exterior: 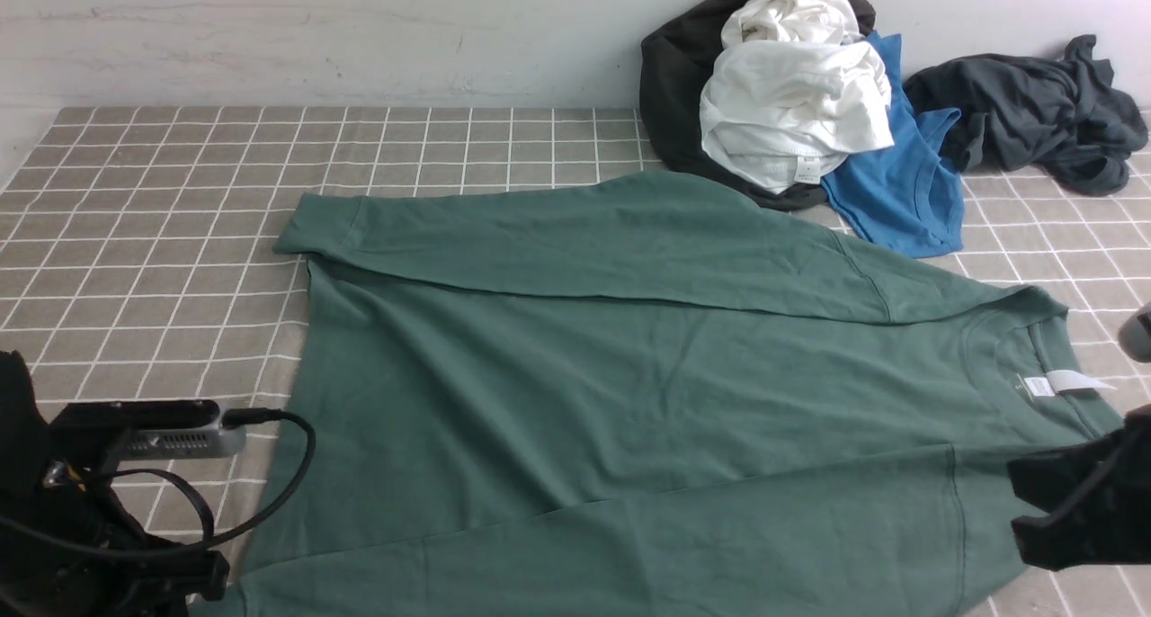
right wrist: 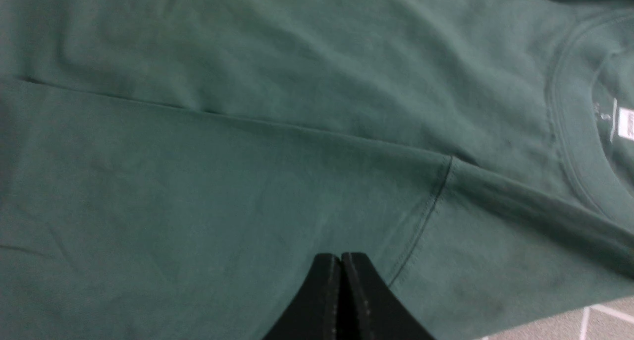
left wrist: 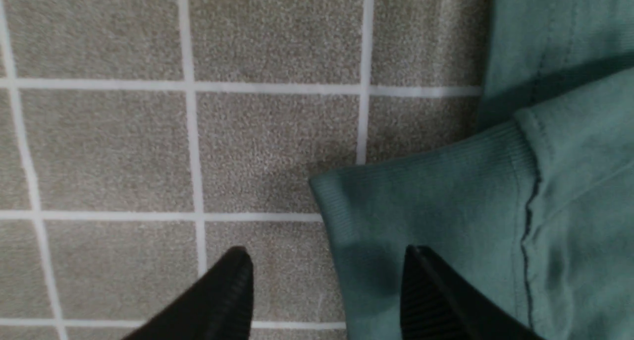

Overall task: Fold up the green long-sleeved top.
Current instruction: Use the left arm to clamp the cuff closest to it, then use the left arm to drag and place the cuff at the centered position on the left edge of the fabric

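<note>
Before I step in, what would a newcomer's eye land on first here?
Most likely the green long-sleeved top, spread across the middle of the grid-patterned surface with its sleeves folded inward. Next, the crumpled white garment stands out brightly at the far side, right of center, with a blue garment beside it.

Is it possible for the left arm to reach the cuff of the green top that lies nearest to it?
Probably yes: the left claw is open over this cuff, and nothing visible lies between them.
</note>
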